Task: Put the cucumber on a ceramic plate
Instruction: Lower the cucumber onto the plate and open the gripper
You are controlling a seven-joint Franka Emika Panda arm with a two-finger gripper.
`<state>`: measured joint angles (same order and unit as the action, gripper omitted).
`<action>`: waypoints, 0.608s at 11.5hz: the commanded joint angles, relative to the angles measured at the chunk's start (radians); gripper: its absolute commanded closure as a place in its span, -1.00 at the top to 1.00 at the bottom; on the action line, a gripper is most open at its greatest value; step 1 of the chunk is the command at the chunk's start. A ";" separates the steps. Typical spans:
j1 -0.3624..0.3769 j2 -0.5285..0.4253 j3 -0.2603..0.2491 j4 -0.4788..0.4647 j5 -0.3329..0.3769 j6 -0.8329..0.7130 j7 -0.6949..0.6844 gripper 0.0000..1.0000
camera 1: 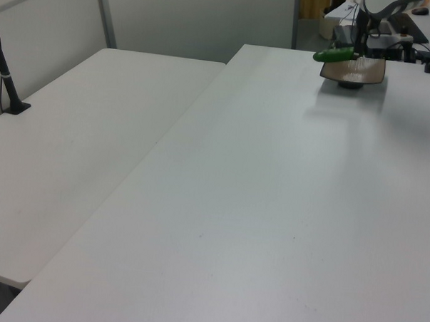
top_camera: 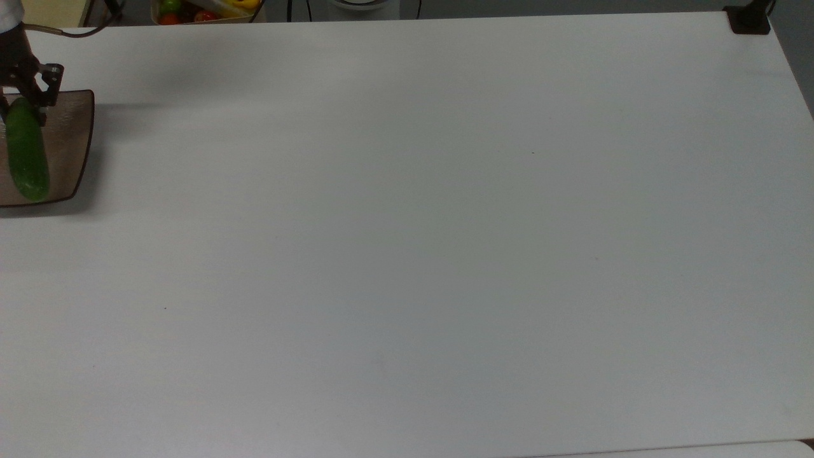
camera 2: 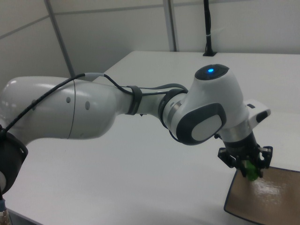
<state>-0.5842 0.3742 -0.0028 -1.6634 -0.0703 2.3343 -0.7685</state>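
The dark green cucumber (top_camera: 27, 151) hangs over the brown-grey ceramic plate (top_camera: 68, 149) at the top view's far left. My gripper (top_camera: 24, 97) is shut on the cucumber's far end. In the left view the cucumber (camera 1: 334, 54) lies level, just above the plate (camera 1: 356, 70), with only its left tip reaching past the plate's left rim, and the gripper (camera 1: 358, 50) stands at its right end. The right view has the gripper (camera 2: 249, 168) pointing down over the plate's (camera 2: 267, 199) corner, a bit of green cucumber (camera 2: 252, 171) between the fingers.
A box of coloured fruit (top_camera: 203, 9) sits beyond the table's far edge. A black clamp (top_camera: 749, 21) holds the top view's upper right corner. A second white table (camera 1: 80, 141) with a black post (camera 1: 7, 77) adjoins on the left view's left.
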 commanded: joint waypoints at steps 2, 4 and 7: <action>-0.006 -0.006 0.004 -0.015 -0.017 0.000 -0.011 0.27; -0.006 -0.006 0.004 -0.012 -0.010 0.005 -0.006 0.73; 0.007 -0.024 0.007 0.011 0.000 -0.022 0.038 0.96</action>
<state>-0.5864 0.3807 -0.0025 -1.6595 -0.0753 2.3344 -0.7708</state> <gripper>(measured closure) 0.097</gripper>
